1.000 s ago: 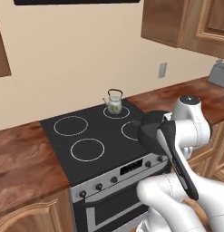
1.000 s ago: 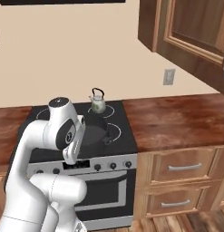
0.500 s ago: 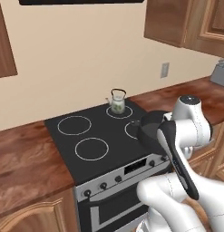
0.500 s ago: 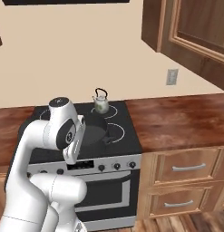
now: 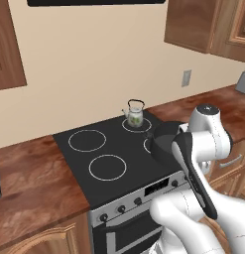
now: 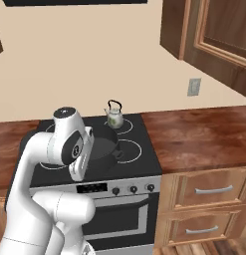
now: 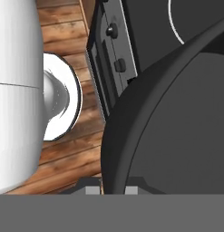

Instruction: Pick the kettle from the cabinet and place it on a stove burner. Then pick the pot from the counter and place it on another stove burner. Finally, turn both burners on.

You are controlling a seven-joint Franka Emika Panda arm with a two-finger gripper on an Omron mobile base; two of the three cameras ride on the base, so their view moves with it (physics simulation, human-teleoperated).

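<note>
My base has crept sideways since a second ago, so the whole scene sits shifted in both base views; the arm and what it carries hold the same pose. The steel-fronted range with its flat black glass cooktop fills the middle, flanked by the reddish-brown wood-grain counter. My white arm bends over the cooktop's front right part, carrying the squat dark grey-black pot high up near the range's front edge, not yet over the front right white ring burner. In the hand view the gripper is clamped on the pot's rim, one fingertip on either side of the wall. The small whitish-grey kettle with green leaf print stands upright on the back right burner, behind the pot and apart from it.
</note>
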